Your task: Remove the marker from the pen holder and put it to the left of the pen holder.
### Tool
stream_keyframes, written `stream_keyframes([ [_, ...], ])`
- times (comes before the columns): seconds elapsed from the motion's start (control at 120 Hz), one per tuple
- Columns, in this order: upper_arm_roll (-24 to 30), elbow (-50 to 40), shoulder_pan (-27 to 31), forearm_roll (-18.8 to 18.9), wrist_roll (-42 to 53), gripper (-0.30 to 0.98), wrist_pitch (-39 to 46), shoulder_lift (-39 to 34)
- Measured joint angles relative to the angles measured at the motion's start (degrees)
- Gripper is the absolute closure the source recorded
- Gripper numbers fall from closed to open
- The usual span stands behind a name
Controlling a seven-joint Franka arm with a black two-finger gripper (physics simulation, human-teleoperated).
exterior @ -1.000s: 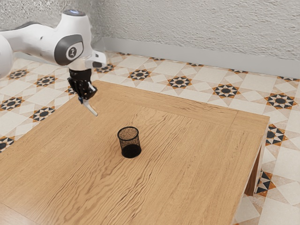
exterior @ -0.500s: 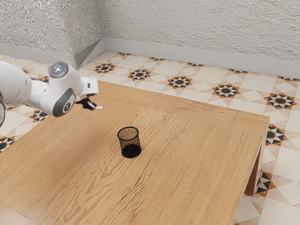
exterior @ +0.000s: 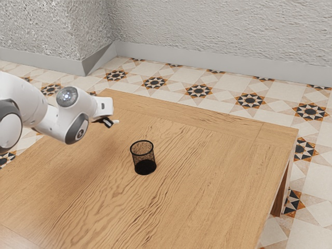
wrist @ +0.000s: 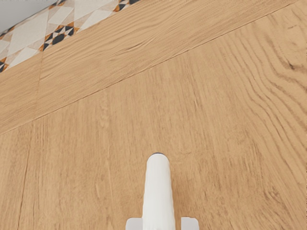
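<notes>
Marker (exterior: 115,121) and pen holder (exterior: 143,158), with the marker outside the holder and held by the black gripper (exterior: 110,122). The claw is closed on the marker, whose white barrel lies between the two pale fingertips (wrist: 190,224) in the wrist view. In the exterior view, taking the pen holder as the centre of the dial, the marker lies at about 11 o'clock, apart from the holder, and is seen against the tabletop (exterior: 207,181). The marker's free end points to about 3 o'clock in that view, its long axis running nearly level across the picture. In the wrist view the barrel extends lengthwise straight out from between the fingertips, its rounded far end edged by a thin dark rim. Whether this end touches the wood cannot be told. The pen holder, a black mesh cup with a round open rim, stands upright on the table, its long axis vertical and its mouth facing up. The white arm (exterior: 46,114) enters from 9 o'clock in the exterior view. Patterned floor tiles (exterior: 250,100) lie beyond the table's far edge, with a rough pale wall (exterior: 223,31) behind them at 12 o'clock.
</notes>
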State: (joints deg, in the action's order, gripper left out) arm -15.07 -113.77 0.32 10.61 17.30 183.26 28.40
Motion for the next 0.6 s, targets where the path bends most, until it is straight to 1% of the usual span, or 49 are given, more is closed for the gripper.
stream_keyframes([
  [0.067, 0.3, 0.0, 0.0, -0.04, 0.39, 0.77, 0.41, 0.06],
  [0.1, 0.42, 0.0, 0.01, 0.0, 0.51, 0.72, 0.51, 0.09],
  [0.258, 0.57, -0.06, 0.03, 0.27, 0.67, 0.39, 0.61, 0.13],
  [0.333, 0.68, -0.01, 0.04, 0.32, 0.71, 0.27, 0.48, 0.04],
  [0.417, 1.56, 1.33, -0.02, 0.21, 0.76, 0.18, -1.37, -1.1],
  [0.467, 2.54, 2.81, -0.04, -0.15, 0.68, 0.15, -4.68, -3.64],
  [0.5, 3.58, 5.57, -0.04, -1.09, 0.57, 0.12, -8.87, -5.77],
  [0.55, 4.92, 10.64, -0.1, -4.28, 0.36, 0.1, -18.69, -10.8],
  [0.6, 5.52, 12.87, -0.15, -7.65, 0.02, 0.08, -29.83, -16.79],
])
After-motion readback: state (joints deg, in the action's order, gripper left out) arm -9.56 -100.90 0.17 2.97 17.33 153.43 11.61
